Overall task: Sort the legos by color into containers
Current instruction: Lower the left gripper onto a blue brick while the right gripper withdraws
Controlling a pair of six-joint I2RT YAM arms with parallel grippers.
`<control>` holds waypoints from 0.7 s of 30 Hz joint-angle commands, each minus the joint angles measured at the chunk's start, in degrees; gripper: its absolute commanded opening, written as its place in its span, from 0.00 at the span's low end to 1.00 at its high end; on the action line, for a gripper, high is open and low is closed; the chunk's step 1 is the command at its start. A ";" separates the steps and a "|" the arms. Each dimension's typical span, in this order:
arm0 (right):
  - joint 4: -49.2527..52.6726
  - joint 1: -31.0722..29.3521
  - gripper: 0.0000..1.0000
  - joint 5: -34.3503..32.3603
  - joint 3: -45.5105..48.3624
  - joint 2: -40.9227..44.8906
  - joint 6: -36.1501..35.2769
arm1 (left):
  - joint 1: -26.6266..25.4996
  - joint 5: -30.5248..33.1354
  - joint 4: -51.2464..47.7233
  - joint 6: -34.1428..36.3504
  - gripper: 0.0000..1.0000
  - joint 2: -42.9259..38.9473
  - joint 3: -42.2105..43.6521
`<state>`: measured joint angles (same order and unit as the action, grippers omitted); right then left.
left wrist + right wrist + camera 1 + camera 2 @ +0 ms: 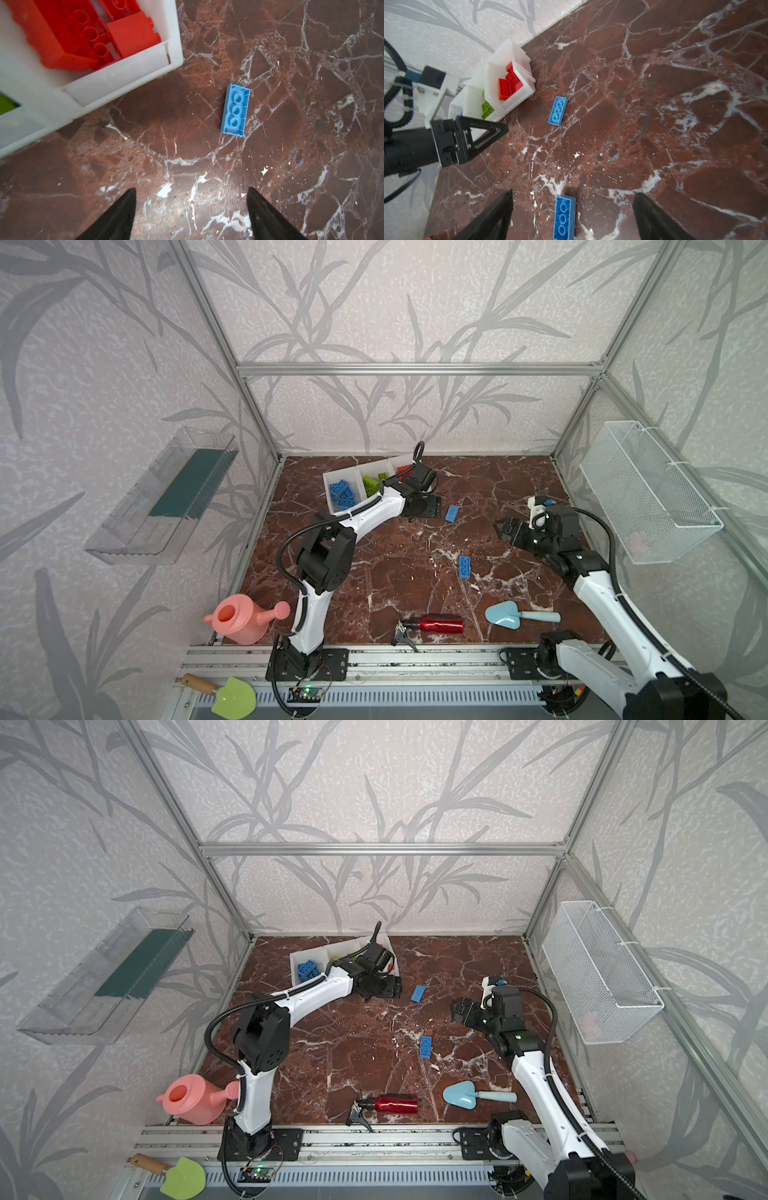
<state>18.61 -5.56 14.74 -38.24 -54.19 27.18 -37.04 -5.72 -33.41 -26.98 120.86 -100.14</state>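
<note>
Currently two blue legos (451,513) loose, three containers (327,489).

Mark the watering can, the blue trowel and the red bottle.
watering can (245,628): in a top view, pink body
blue trowel (503,615): in a top view, blade
red bottle (442,623): in a top view, body

No text, number, brand or sign can be read in any view. Through my wrist cameras, the blue brick (235,110) and the white bins (174,31) show plain, unmarked surfaces. The red bottle (442,623) is too small to show any label.
</note>
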 commanded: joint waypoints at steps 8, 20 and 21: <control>4.54 0.17 0.90 -1.74 3.86 5.32 -3.35 | -2.87 0.55 -10.13 7.01 0.79 12.54 -16.65; 6.85 0.11 0.89 -0.78 4.42 6.55 -3.71 | -6.21 4.99 -17.67 10.71 0.72 24.43 -33.19; 6.89 0.07 0.89 -0.59 4.32 6.64 -3.67 | -6.35 5.02 -18.23 10.72 0.71 25.35 -34.28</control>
<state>24.25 -5.56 13.54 -34.30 -48.51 24.05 -42.81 -2.68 -47.48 -18.09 143.85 -131.35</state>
